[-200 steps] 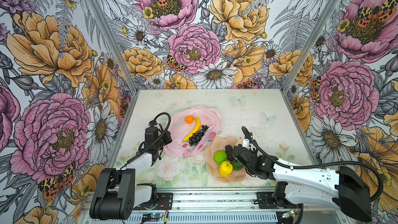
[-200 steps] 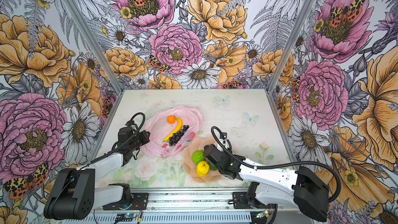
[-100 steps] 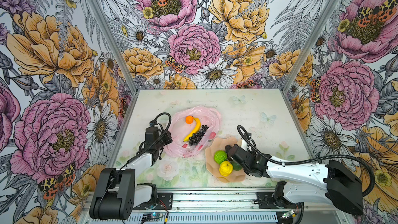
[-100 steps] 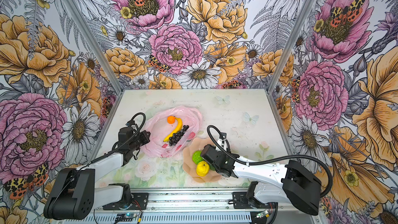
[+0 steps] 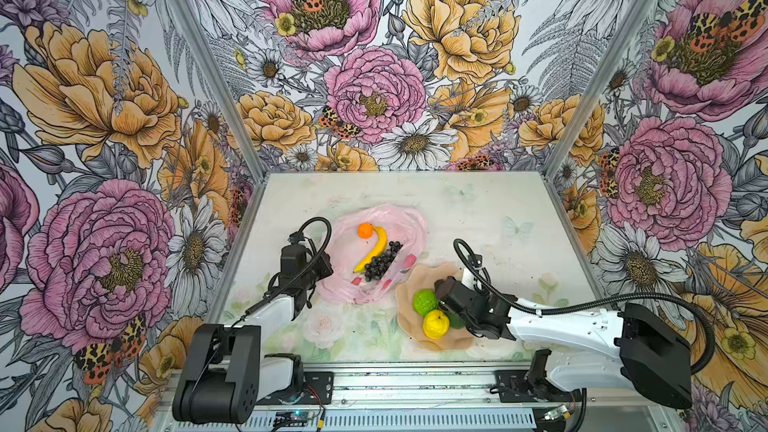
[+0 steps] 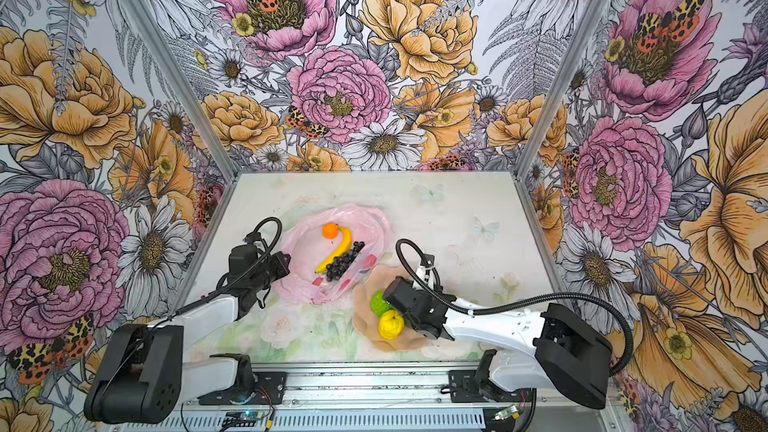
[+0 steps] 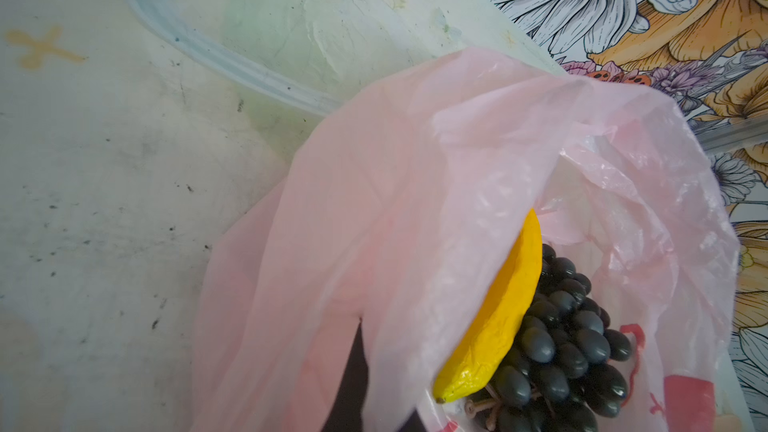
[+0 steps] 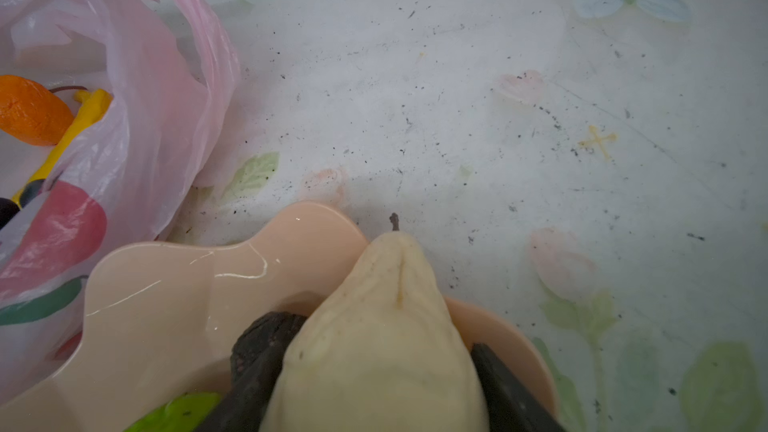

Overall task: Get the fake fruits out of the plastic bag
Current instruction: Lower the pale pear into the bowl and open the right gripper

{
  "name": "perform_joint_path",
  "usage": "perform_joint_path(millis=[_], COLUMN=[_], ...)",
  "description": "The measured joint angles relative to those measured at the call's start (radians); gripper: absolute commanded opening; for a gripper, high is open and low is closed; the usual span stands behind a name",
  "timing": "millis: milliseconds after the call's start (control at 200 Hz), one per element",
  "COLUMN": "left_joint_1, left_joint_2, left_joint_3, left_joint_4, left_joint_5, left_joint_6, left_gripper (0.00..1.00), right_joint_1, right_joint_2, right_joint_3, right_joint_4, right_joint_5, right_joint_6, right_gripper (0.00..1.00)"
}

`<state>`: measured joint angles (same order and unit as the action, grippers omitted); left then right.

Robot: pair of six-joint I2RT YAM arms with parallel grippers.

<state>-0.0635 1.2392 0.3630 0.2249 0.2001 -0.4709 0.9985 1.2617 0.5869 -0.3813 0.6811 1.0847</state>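
The pink plastic bag (image 5: 374, 218) (image 6: 332, 218) lies open left of centre. In it lie an orange (image 5: 365, 230), a yellow banana (image 5: 376, 251) (image 7: 507, 309) and dark grapes (image 5: 380, 263) (image 7: 573, 338). My left gripper (image 5: 322, 270) (image 7: 361, 388) is shut on the bag's left edge, with film draped over its fingers. On the peach plate (image 5: 419, 274) (image 8: 166, 305) rest a lime-green citrus (image 5: 424, 302), a lemon (image 5: 435, 324) and a dark green avocado (image 5: 455, 321). Low over the plate, my right gripper (image 5: 446, 288) (image 8: 374, 367) holds a whitish pear-shaped fruit (image 8: 382, 326), a finger on each side.
The plate's far-left rim touches the bag's printed corner (image 8: 54, 234). Bare pale tabletop (image 5: 498, 218) stretches behind and to the right of the plate. Flowered walls close in three sides. A metal rail (image 5: 395, 384) runs along the front edge.
My right gripper has slid a little to the left over the plate with the whitish fruit. The left gripper and the bag have stayed put.
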Motion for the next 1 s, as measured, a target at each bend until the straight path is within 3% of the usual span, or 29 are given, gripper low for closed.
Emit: perform_joint_path(millis=[520, 816, 1001], left_joint_1=[0.000, 0.000, 0.000], left_joint_2=[0.000, 0.000, 0.000], left_joint_3=[0.000, 0.000, 0.000], left_joint_4=[0.000, 0.000, 0.000], left_joint_5=[0.000, 0.000, 0.000], left_joint_6=[0.000, 0.000, 0.000], left_gripper=[0.00, 0.00, 0.00], right_joint_1=[0.000, -0.032, -0.065], right_joint_2=[-0.023, -0.138, -0.196], right_joint_3=[0.020, 0.021, 0.021], right_joint_4=[-0.004, -0.048, -0.091], right_joint_5=[-0.024, -0.074, -0.110], right_joint_6=[-0.039, -0.081, -0.099], right_gripper=[0.90, 0.84, 0.70])
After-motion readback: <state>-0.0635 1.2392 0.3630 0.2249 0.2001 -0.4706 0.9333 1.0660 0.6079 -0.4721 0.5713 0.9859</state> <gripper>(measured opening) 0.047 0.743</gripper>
